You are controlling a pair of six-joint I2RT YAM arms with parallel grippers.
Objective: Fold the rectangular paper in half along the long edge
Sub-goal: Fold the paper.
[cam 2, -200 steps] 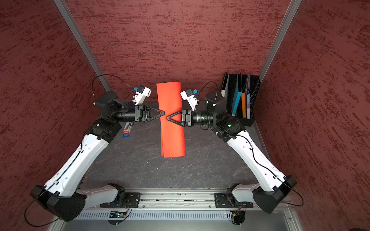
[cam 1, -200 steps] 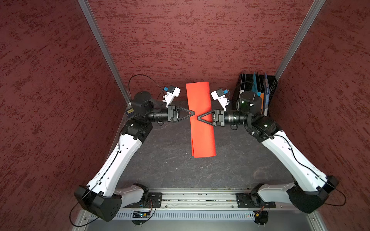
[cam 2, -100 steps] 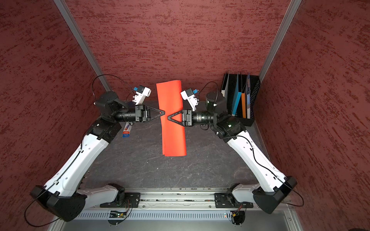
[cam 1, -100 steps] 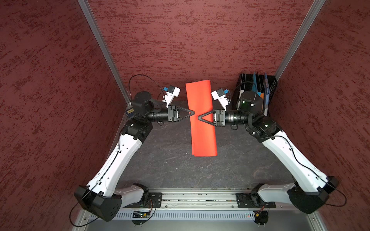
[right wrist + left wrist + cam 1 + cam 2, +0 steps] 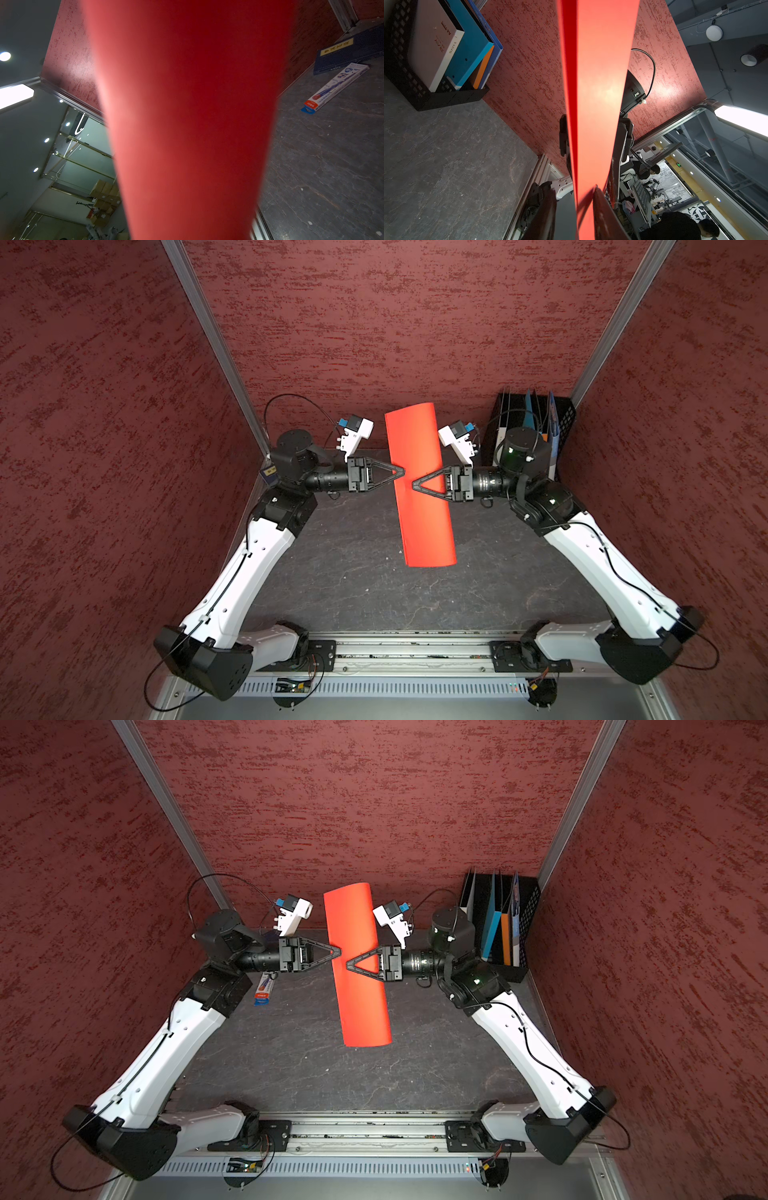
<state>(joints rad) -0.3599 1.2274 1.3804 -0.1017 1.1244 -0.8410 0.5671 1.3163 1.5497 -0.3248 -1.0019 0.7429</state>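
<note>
Paper (image 5: 424, 522) is off the table (image 5: 353, 580), hanging mid-air between the two grippers at centre-rear, long axis running from the back wall toward the front. It is bowed across its width, with both short ends showing a curve in both top views (image 5: 361, 1006). Left gripper (image 5: 401, 472) meets the paper's left long edge; right gripper (image 5: 415, 485) lies over the sheet from the other side, tip near the left one. In the left wrist view the two fingers (image 5: 546, 214) stand apart and the paper (image 5: 596, 83) runs between them, showing two layers, with a gap beside it: jaws parted, no pinch visible. Right wrist view is filled by blurred paper (image 5: 187, 124) with the fingers hidden, so I cannot tell the state of the right jaws. Rack (image 5: 536, 427) with folders at rear right. Blue book (image 5: 349, 54) and pen box (image 5: 334, 87) lie on the table at rear left, well apart from the paper.
</note>
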